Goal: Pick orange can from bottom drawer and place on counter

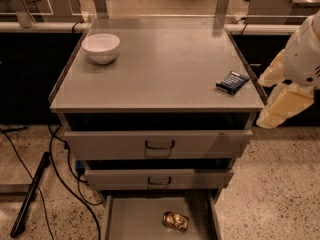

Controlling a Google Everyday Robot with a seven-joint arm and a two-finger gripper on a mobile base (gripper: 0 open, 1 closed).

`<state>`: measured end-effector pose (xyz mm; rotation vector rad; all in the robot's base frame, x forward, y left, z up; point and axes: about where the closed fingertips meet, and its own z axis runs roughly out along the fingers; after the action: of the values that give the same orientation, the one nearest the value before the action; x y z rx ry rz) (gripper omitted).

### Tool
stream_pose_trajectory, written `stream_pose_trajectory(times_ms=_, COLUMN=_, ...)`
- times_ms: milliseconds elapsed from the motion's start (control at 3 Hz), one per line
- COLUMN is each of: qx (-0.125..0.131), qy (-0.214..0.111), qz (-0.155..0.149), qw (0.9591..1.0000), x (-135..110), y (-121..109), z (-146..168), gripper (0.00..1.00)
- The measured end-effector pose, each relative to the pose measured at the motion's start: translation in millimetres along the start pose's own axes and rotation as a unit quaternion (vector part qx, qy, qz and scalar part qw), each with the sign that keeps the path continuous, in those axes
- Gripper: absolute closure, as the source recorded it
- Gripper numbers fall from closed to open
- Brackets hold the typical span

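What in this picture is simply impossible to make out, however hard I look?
Camera view, the only one:
Bottom drawer: front cut off by the lower edge.
Orange can in it: any label too small and dim.
Two handled drawers: insides hidden in shadow under the counter.
Gripper, right of the counter: its arm cut off by the right edge.
Dark blue packet: print too small to read.

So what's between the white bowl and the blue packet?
Only bare counter, in the camera view. The gripper hangs beside its right edge.
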<state>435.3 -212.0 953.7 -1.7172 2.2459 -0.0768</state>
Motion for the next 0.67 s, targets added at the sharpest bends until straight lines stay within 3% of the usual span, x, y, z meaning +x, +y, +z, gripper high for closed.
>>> stream_pose_trajectory(times_ms=667, qx=-0.034, qy=-0.019, qz=0.028, qw=0.9988, x=20, y=36, z=86, gripper=0.88)
